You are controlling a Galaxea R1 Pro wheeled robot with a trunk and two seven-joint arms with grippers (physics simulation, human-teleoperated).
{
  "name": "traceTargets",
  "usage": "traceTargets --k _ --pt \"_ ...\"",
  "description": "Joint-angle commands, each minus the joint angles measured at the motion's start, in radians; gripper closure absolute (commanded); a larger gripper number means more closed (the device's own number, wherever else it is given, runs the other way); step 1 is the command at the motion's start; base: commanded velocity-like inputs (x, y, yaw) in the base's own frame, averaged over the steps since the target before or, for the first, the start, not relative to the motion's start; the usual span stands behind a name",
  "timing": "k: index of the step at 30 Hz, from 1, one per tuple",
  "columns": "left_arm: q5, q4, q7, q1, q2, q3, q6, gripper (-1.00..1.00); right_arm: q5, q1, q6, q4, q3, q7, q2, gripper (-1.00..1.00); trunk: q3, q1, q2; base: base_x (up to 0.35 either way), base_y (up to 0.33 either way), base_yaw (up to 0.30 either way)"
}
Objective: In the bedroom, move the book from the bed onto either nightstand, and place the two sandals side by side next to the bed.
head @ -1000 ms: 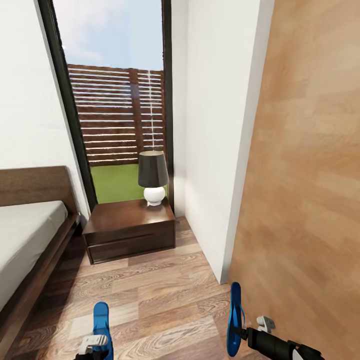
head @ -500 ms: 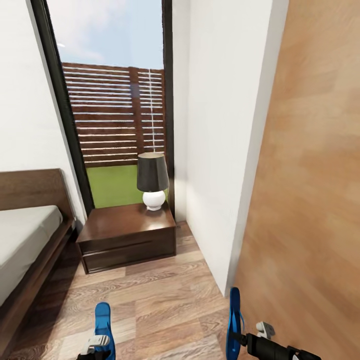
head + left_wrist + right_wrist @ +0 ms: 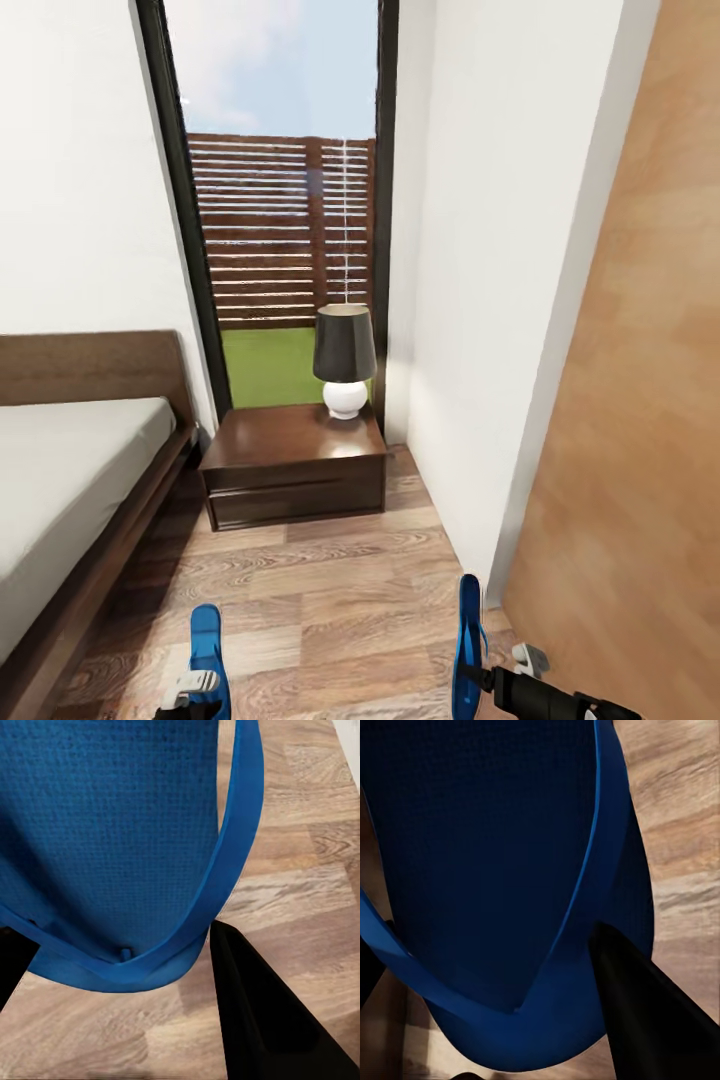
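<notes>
Each gripper holds one bright blue sandal over the plank floor. In the head view the left sandal [image 3: 205,645] rises from my left gripper [image 3: 190,692] at the bottom edge. The right sandal [image 3: 468,640] stands on edge in my right gripper [image 3: 486,676]. Up close, the left sandal [image 3: 112,832] and its strap sit between the black fingers [image 3: 262,1020] of the left gripper [image 3: 127,967]. The right sandal [image 3: 495,855] sits likewise in the right gripper [image 3: 510,997]. The bed [image 3: 70,480] runs along the left. A dark nightstand [image 3: 295,470] stands beside its headboard. The book is out of view.
A black-shaded lamp [image 3: 345,362] with a white base stands on the nightstand, before a tall dark-framed window [image 3: 285,230]. A white wall corner [image 3: 490,350] and a tan wooden panel [image 3: 640,450] close the right side. Bare floor [image 3: 330,590] lies between the bed and that wall.
The whole head view has shifted, so the nightstand, lamp and window now sit further right and more of the bed shows. Both sandals stay held at the same spots in the picture.
</notes>
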Motion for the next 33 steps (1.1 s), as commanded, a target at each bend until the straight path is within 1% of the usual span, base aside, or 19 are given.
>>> traceTargets --k 1,7,20,26,33 --pt "0.005 0.001 0.0 -0.001 0.0 -0.008 -0.006 1.0 -0.008 0.0 0.01 -0.001 -0.002 0.003 0.0 1.0 -0.001 0.0 0.0 0.0 0.0 0.291" --pt "0.005 0.001 0.002 -0.001 -0.002 -0.008 -0.006 1.0 -0.007 0.0 0.01 -0.001 -0.002 0.002 0.0 1.0 -0.001 0.0 0.0 0.189 -0.075 0.291" --pt "0.006 0.001 0.001 -0.001 -0.005 -0.008 -0.007 1.0 -0.006 0.0 0.01 0.0 -0.002 0.007 0.0 1.0 -0.001 0.0 0.0 0.309 -0.01 0.27" --pt "0.005 0.001 0.001 -0.001 -0.006 -0.008 -0.007 1.0 -0.006 0.0 0.01 0.0 -0.002 0.005 0.0 1.0 -0.001 0.0 0.0 0.32 -0.026 0.053" --pt "0.005 0.001 0.002 -0.001 -0.006 -0.008 -0.007 1.0 -0.006 0.0 0.01 0.0 -0.002 0.005 0.0 1.0 -0.001 0.0 0.0 0.274 -0.186 0.004"
